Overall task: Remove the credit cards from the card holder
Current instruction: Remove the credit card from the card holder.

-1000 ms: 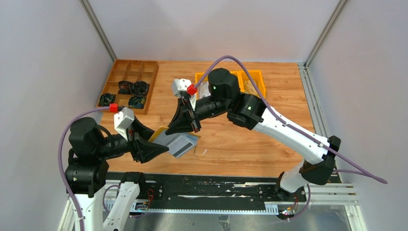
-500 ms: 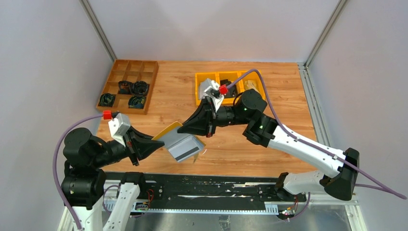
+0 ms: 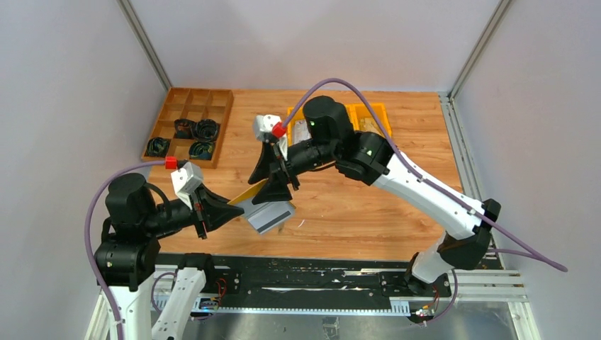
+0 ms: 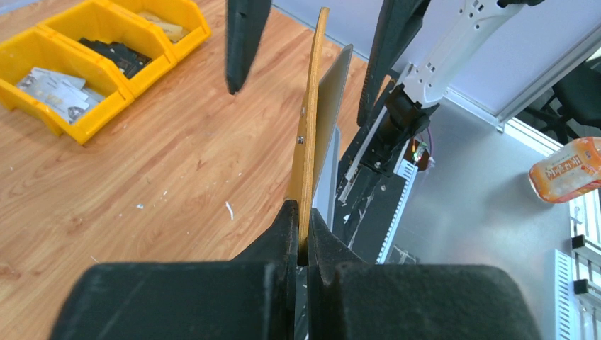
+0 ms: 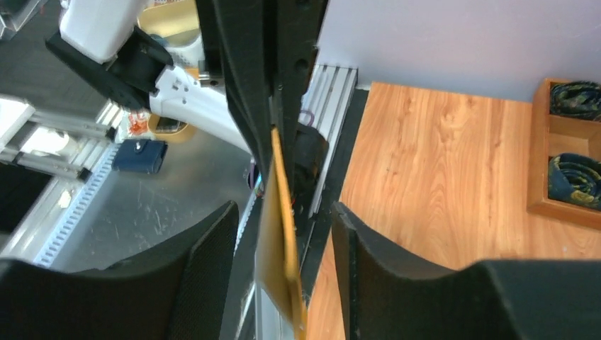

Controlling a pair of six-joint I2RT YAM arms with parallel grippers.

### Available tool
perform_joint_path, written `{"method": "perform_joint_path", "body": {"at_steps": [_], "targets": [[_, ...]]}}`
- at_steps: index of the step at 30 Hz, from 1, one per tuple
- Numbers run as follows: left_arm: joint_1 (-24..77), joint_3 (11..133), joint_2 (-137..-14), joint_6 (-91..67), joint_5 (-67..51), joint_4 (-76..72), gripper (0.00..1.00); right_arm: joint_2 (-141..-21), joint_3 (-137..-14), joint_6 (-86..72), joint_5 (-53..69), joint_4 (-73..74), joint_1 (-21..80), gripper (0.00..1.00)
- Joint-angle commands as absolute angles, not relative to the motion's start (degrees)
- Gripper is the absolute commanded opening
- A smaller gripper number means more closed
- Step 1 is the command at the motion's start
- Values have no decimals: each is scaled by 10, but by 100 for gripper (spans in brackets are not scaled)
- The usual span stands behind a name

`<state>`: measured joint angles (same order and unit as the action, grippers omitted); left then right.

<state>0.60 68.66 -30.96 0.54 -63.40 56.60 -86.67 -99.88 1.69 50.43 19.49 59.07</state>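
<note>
**L claw** (image 4: 302, 228): pressed together on the left edge of the holder (image 4: 310, 134). The holder is held edge-up and appears off the surface, over the near part of the table (image 3: 354, 212).

**R claw** (image 5: 283, 216): spread, one finger on each side of the holder's mustard flap. I see no contact in the wrist views.

**Handling (my est.):**
- Holder: light, thin and leather-look, so soft and apt to flex or hinge open under pull.
- The L pinch sits on a narrow strip, so there is slip risk if R tugs hard.
- Cards: should be stiff, smooth, slippery plastic, v. light.
- Best hold: an exposed card edge, drawn straight along the sleeve, w/ the L pinch bracing the opposite end.

**Count:**
- Holder x1.
- Cards: can't count. The grey inner face (image 3: 271, 214) shows, but I can't tell card from sleeve.

**Beyond:**
- Yellow bins (image 4: 42, 113) x3, side by side toward the far edge.
- Wooden tray (image 3: 200, 91) x1, w/ dark coils, far left.
</note>
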Motion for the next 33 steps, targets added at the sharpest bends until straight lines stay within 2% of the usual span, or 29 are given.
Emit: {"method": "perform_joint_path", "body": {"at_steps": [1,4,6,7,8,10,11,13,14,15,16,21,25,26,28,29,30,33], "targets": [[8,707,-324,60,-651,595,0,-917,-1092,177,494,438,618,51],[8,708,-326,66,-655,595,0,-955,-1157,209,461,509,633,40],[8,708,-324,69,-656,595,0,-975,-1189,214,447,521,639,23],[8,708,-321,74,-654,595,0,-981,-1200,214,440,522,642,10],[8,708,-319,75,-653,595,0,-985,-1207,214,433,519,644,1],[8,705,-311,82,-649,595,2,-981,-1209,211,425,504,646,0],[8,704,-307,84,-647,596,20,-974,-1202,204,421,487,646,0],[8,700,-297,89,-635,597,66,-943,-1170,184,420,434,646,0],[8,699,-290,93,-629,598,85,-926,-1149,171,421,398,645,0],[8,696,-285,95,-623,598,98,-907,-1123,156,421,344,644,0],[8,695,-281,94,-618,598,99,-888,-1097,134,421,316,644,0],[8,677,-257,41,-608,558,99,-788,-903,-45,413,9,637,0],[8,629,-213,-139,-618,371,89,-750,-799,-173,407,-170,637,0],[8,619,-207,-184,-624,306,84,-747,-780,-198,406,-197,637,0],[8,612,-206,-239,-635,267,70,-738,-747,-224,400,-235,638,0],[8,614,-211,-246,-636,265,52,-734,-732,-233,393,-250,639,0],[8,620,-218,-244,-639,274,40,-731,-720,-240,387,-264,640,0],[8,635,-233,-219,-657,315,23,-726,-702,-245,384,-274,644,0]]}}
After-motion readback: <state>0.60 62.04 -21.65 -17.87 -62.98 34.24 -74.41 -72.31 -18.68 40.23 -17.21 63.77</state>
